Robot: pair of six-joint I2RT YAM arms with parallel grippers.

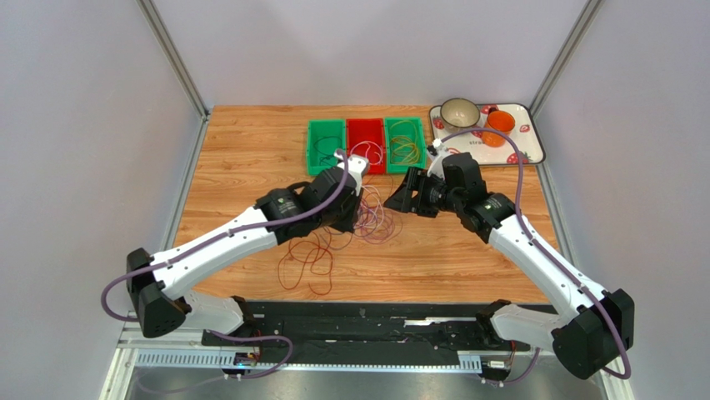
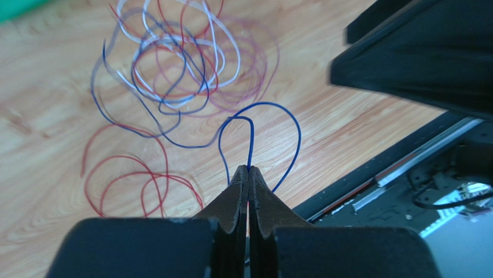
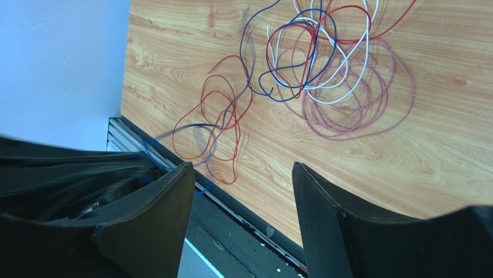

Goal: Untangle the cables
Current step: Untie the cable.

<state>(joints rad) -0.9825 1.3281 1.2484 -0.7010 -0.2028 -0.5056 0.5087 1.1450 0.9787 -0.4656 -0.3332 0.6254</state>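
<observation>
A tangle of thin cables [image 1: 375, 221] in white, red, purple and blue lies mid-table, seen closer in the left wrist view [image 2: 173, 63] and the right wrist view [image 3: 324, 63]. Loose red loops [image 1: 308, 262] lie nearer the front edge. My left gripper [image 2: 249, 169] is shut on a blue cable [image 2: 295, 133], which loops up from the fingertips and trails back into the tangle. My right gripper [image 3: 242, 168] hangs open and empty above the middle of the table, just right of the tangle [image 1: 400, 196]. A blurred stretch of blue cable [image 3: 191, 127] crosses the red loops [image 3: 217, 127].
Three bins stand at the back: green [image 1: 326, 146], red [image 1: 365, 143] and green [image 1: 405, 142], all with cables inside. A tray [image 1: 529, 146] with a bowl [image 1: 459, 112] and an orange cup [image 1: 500, 123] sits back right. A black rail [image 1: 375, 312] runs along the front edge.
</observation>
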